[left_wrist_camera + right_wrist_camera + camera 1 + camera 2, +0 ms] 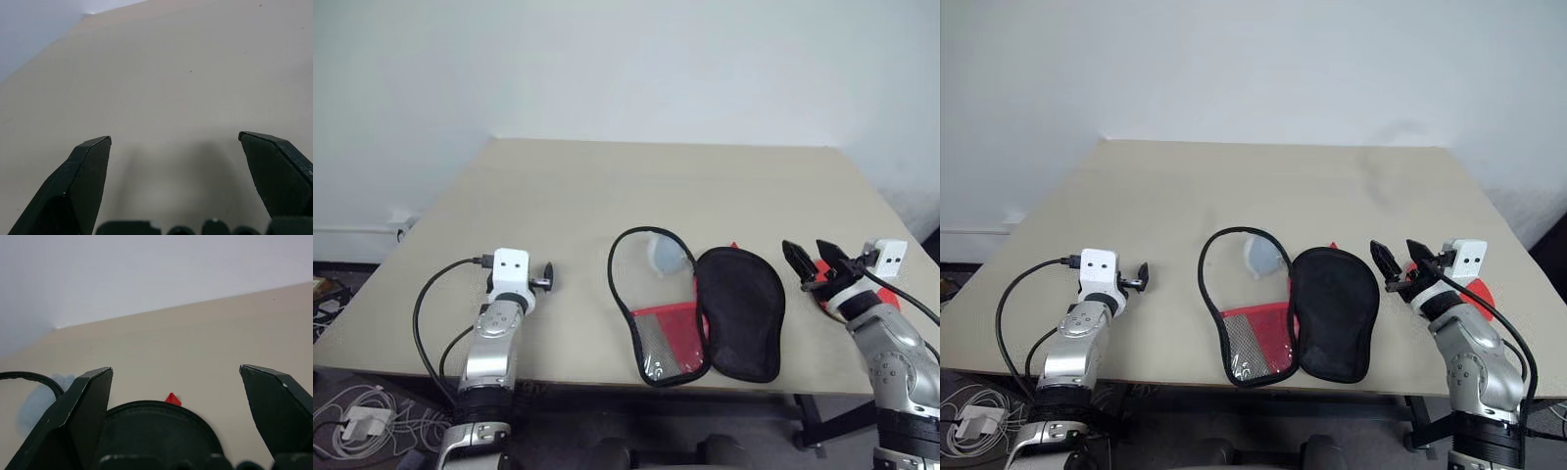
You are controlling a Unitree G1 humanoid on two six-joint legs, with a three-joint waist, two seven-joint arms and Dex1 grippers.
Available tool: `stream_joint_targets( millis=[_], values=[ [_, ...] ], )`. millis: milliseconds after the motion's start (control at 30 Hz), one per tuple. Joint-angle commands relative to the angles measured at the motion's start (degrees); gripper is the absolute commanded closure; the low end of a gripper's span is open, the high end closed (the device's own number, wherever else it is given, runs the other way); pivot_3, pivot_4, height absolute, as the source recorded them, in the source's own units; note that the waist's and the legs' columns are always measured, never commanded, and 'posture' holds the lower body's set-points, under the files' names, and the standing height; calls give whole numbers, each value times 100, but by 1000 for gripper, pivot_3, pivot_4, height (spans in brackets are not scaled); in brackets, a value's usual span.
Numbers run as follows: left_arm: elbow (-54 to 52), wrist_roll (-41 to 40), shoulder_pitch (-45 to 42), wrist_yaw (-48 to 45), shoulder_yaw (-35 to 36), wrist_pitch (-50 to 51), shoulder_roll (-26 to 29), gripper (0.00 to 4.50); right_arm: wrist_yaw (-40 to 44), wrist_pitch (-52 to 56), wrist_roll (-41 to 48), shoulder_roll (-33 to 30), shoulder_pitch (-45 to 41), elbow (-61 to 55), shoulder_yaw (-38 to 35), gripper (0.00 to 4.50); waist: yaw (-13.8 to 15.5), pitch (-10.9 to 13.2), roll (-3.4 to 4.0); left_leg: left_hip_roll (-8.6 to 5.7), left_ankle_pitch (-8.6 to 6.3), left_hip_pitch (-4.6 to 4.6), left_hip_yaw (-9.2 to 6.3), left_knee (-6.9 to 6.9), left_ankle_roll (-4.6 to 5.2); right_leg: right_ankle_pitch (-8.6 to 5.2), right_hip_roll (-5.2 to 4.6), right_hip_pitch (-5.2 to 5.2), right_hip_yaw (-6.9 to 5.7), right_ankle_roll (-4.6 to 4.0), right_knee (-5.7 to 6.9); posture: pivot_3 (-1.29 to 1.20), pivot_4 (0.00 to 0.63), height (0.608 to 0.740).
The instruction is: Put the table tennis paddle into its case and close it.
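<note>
The case lies unzipped and spread flat near the table's front edge. Its left half (651, 294) has a clear window, black piping and a red and silvery narrow end. Its right half (741, 311) shows black lining, also seen in the right wrist view (156, 426). The table tennis paddle (1481, 294) shows as a patch of red face at the right, mostly hidden behind my right arm. My right gripper (806, 250) hovers open just right of the case, holding nothing. My left gripper (544, 278) is open and holding nothing, over bare table left of the case (174, 142).
A small pale bluish-white lump (666, 257) lies at the clear window's round end. The beige table (607, 186) reaches back to a white wall. Cables and a power adapter (352, 426) lie on the floor at the lower left.
</note>
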Motion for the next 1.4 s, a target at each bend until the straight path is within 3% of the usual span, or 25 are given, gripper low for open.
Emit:
stream_joint_targets(
  millis=[33,567,767,967,1100,1400],
  values=[
    [57,29,-148,-1,1,-219,63,0,-40,-205,-50,20,64,-220,-95,22,-1,0,-1,0,0,0,0,0,0,0,0,0,0,0,0,0,0,716],
    [69,-68,-366,-141,-118,-127,-75,0,-256,-447,-348,72,-345,273,-165,22,-30,0,1,2,0,0,-1,-2,0,0,2,0,-1,0,0,0,0,716],
    [-1043,-105,145,-507,-497,349,-273,0,-695,-170,-435,-214,-137,164,-507,22,-35,0,1,1,0,-1,2,-4,0,0,-1,-3,3,0,-2,0,0,716],
    [-2202,-342,671,-792,-534,1150,-226,0,-955,775,-155,-667,309,-366,-855,22,-33,0,2,4,-1,-1,3,-5,1,0,0,-2,6,0,-2,0,0,716],
    [-2399,-406,825,-935,-506,1415,-128,0,-832,1563,121,-1023,654,-508,-1013,22,-32,-2,6,4,-3,0,6,-5,5,-1,1,1,5,0,-3,0,0,716],
    [-2667,-964,556,-2319,-732,1377,551,0,-706,2470,284,-1316,1501,-738,-1364,22,1,-1,10,4,-12,2,11,0,22,-1,2,8,5,-1,-7,0,0,716]
  ],
)
